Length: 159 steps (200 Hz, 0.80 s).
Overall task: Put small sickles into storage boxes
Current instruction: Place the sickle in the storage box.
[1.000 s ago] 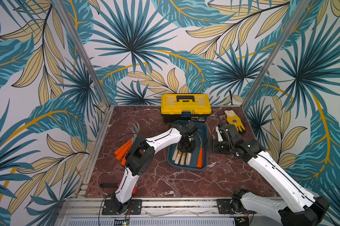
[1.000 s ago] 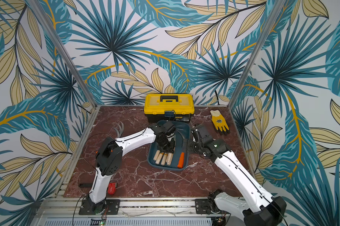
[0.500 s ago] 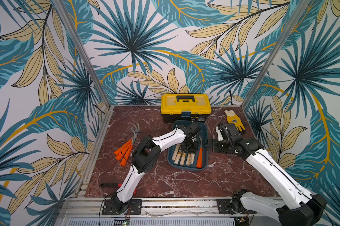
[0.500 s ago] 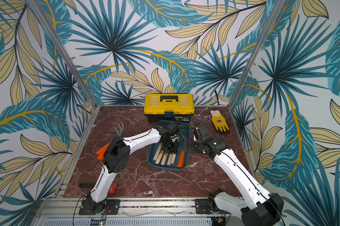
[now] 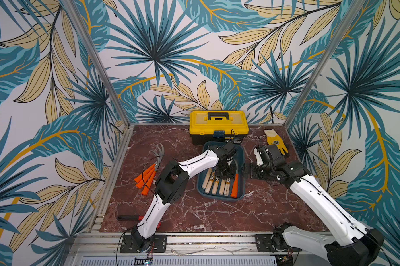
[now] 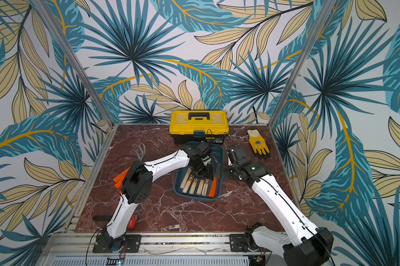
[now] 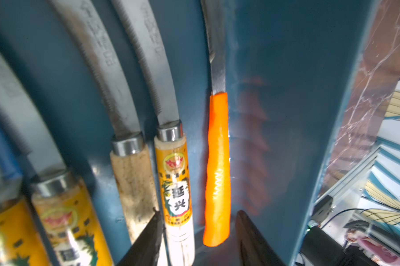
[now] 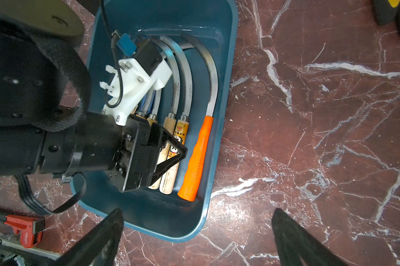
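1. Teal tray on the tabletop holds wooden-handled sickles and one orange-handled sickle by its right wall.
2. Left gripper hangs over them, parted, empty.
3. Right gripper, wide and empty, sits just right of the tray.

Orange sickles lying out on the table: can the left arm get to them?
Probably yes. The orange sickles lie in the open on that arm's own side, close beside it, and the left hand is open and empty over the tray.

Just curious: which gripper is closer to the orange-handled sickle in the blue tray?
Left. The left gripper hangs just above the orange-handled sickle inside the tray; the right gripper sits outside, beside the tray's wall.
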Each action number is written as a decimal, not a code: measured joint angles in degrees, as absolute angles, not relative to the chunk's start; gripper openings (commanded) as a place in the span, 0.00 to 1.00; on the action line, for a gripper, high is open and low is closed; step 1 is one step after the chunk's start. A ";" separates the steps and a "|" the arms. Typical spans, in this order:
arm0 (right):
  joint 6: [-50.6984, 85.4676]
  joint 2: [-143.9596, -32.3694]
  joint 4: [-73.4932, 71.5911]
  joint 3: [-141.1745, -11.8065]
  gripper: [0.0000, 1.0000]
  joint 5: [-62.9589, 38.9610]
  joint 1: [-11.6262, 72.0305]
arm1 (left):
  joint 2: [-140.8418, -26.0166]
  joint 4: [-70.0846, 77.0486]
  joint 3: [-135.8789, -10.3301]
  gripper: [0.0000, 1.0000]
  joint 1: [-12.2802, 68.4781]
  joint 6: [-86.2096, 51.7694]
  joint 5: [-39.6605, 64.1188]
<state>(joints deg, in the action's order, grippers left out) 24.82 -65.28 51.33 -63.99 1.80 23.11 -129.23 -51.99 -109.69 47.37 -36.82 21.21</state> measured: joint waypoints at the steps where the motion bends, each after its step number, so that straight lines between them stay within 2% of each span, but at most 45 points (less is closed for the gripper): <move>1: 24.82 -65.28 51.33 -64.03 1.00 1.78 23.11 | -129.23 -51.99 -109.69 0.62 47.37 -36.91 21.23; 45: 25.04 -65.39 50.89 -64.27 0.99 0.56 23.11 | -127.42 -52.62 -109.65 0.85 47.31 -36.53 20.80; 81: 26.41 -65.39 49.60 -64.40 1.00 -1.58 23.11 | -121.51 -52.99 -107.81 0.99 46.87 -36.16 19.68; 159: 30.35 -67.13 43.92 -64.38 1.00 -6.24 23.44 | -110.52 -53.76 -97.10 0.99 43.90 -34.28 15.70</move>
